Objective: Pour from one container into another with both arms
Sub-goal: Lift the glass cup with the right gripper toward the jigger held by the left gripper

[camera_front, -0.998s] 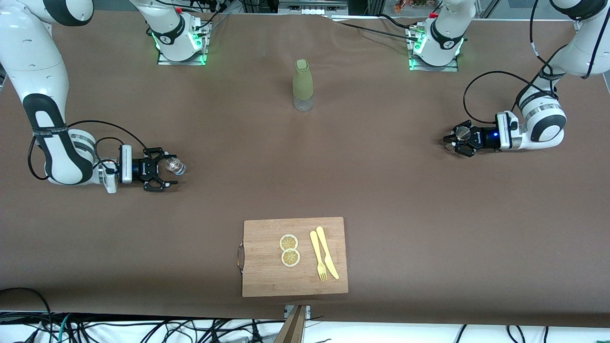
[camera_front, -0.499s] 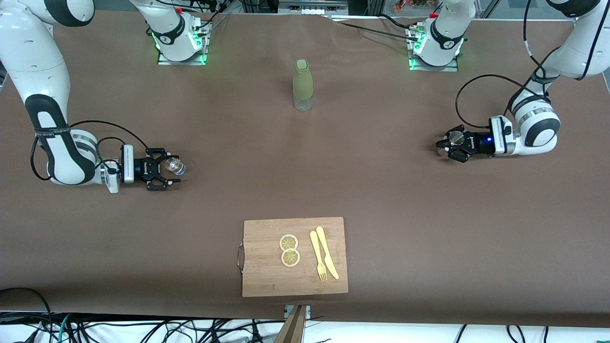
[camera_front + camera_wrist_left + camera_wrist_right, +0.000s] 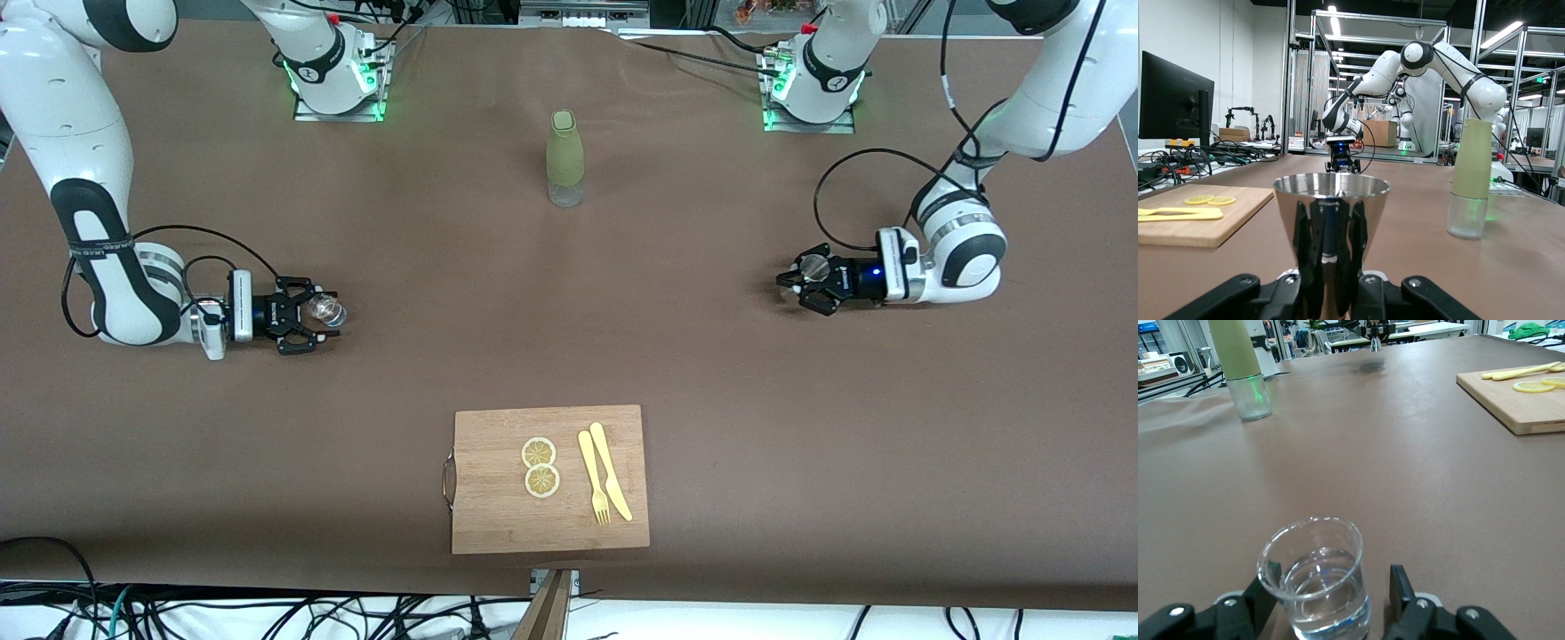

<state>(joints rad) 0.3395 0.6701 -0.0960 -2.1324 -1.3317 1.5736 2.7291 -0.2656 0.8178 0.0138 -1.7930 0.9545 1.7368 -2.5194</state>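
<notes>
A clear glass (image 3: pixel 327 310) (image 3: pixel 1317 577) partly filled with water stands on the brown table toward the right arm's end. My right gripper (image 3: pixel 324 316) (image 3: pixel 1335 590) is open and straddles it: one finger lies against the glass, the other stands a little off it. My left gripper (image 3: pixel 794 286) (image 3: pixel 1331 283) is shut on a shiny metal cup (image 3: pixel 812 265) (image 3: pixel 1331 213), held upright low over the table toward the left arm's end. A tall bottle with a green sleeve and clear base (image 3: pixel 565 158) (image 3: pixel 1470 177) (image 3: pixel 1238 360) stands midway between the arms' bases.
A wooden cutting board (image 3: pixel 498 507) (image 3: pixel 1511 407) lies near the table's front edge, with two lemon slices (image 3: pixel 540 467) and a yellow fork and knife (image 3: pixel 605 480) on it. Bare brown table surrounds the bottle.
The left arm has carried the metal cup toward the table's middle. The right gripper's fingers have narrowed around the glass, which has not moved.
</notes>
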